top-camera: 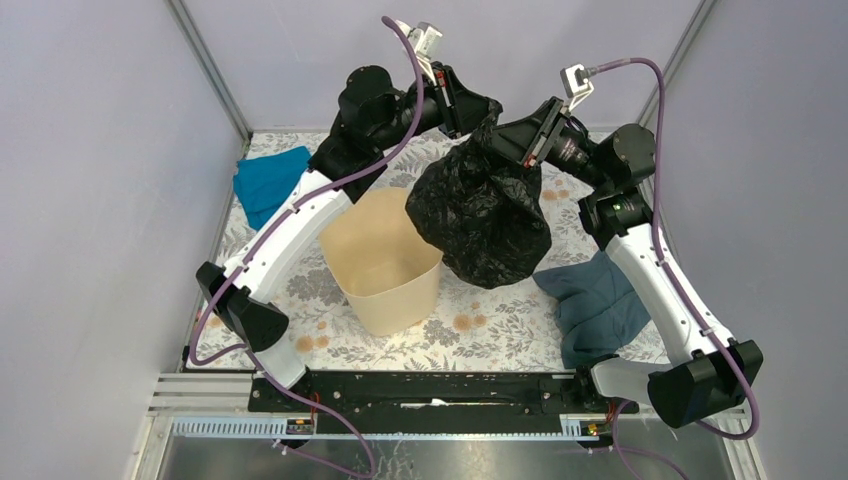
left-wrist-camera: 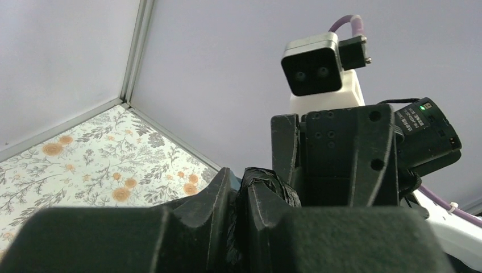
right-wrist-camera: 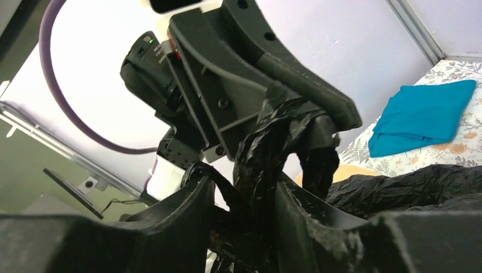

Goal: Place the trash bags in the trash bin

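**Top view.** The left tool [top-camera: 478, 108] and right tool [top-camera: 512, 142] meet high above the far half of the floral surface [top-camera: 470, 335]. Both are at the gathered neck of the trash bag [top-camera: 485, 215]. The bag is black, glossy and wrinkled, and hangs from that neck as a bulging mass. It is outside the trash bin [top-camera: 383, 262], just beside it on the right arm's side, and overlaps the bin's far right rim in this view. Whether bag and bin touch, and whether the bag's lower end rests on the surface, cannot be told. The bin stands upright near the middle of the surface, its cream walls tapering to the base.

**Left wrist view.** The left tool's fingers [left-wrist-camera: 204, 207] stand close together with a twist of black plastic pinched in the narrow gap. This tool is clenched on the bag. The right tool faces it directly.

**Right wrist view.** A twisted strand of the bag runs between the right tool's fingers [right-wrist-camera: 295, 210]. Whether they press on it cannot be told.

**Other items.** A bright blue cloth [top-camera: 268, 182] lies at the far left corner. A dark blue-grey cloth [top-camera: 597, 305] lies beside the right arm, near the bag's lower end.
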`<state>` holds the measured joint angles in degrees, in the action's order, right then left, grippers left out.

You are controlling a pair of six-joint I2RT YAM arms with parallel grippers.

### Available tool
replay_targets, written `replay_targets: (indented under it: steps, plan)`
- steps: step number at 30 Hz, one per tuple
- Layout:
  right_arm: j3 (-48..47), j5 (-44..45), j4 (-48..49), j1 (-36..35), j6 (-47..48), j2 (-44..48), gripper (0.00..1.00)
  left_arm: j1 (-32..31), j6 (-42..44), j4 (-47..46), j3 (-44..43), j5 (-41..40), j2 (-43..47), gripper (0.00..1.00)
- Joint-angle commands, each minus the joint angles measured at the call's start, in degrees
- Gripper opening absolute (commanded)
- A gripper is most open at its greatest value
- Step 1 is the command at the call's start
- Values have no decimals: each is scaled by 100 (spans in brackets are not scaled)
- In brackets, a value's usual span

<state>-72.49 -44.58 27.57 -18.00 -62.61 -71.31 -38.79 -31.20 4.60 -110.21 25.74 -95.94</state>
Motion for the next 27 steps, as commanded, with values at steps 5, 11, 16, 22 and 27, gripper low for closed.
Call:
replay_targets:
  steps: [5,11,16,22,27]
  plan:
    - [109,-513,589,-28,219,9,31,82,-230,-194,-158,120,264,11]
    - [68,-396,775,-28,74,-206,1,82,-321,-215,-207,227,264,9]
    - [20,-58,330,-28,488,-69,0,110,167,230,-32,204,498,56]
    - [-196,1300,-1845,-4,2182,443,0,538,602,582,736,38,1378,97]
    - [-572,2366,-2658,19,3062,732,0,933,913,1202,835,44,1868,99]
